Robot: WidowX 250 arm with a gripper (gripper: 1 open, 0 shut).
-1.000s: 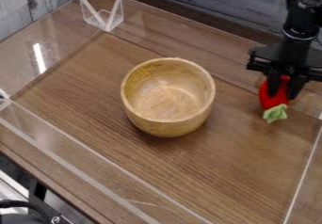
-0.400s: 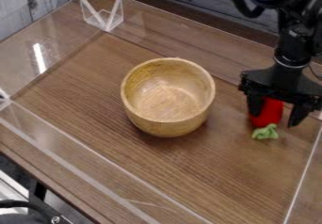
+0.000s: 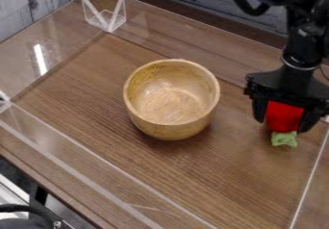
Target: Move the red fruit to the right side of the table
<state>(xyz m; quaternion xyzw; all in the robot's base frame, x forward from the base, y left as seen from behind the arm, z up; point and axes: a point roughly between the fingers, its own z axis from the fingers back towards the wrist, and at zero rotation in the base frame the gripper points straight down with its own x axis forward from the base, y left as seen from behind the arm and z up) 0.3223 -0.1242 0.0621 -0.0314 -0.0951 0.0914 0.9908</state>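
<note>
- Fruit point(image 3: 286, 117) lies at the right of the worktop point(image 3: 135, 178) as we view it, well apart from the bowl point(image 3: 172, 93); its red body shows beneath and between the fingers of the pincer point(image 3: 290, 104), and its green leaves point(image 3: 284, 139) point towards the near edge; we judge the place to be right, or very nearly so, for the task.
- Letting go cleanly looks to us like the step in hand; we should keep the pincer apart, let the fruit settle on the wood, then lift straight up and slowly; a sideways pull would let a finger brush the fruit and roll it off its spot.
- Both fingers need to clear the red sides before we swing the arm away; we should watch the leaves too, since a soft end could snag on a fingertip and ride up with it; the clear wall point(image 3: 313, 180) at the right leaves little room for a wide swing, so we would rise first and turn after.
- If the fruit did rest short of where we want it, we would centre the pincer over the red part before closing, rather than nudge it along.
- As for the pincer, its fingers stand wide apart, one at each side of the fruit; we see no clamp on it; whether a finger lightly touches its side we cannot tell.
</note>
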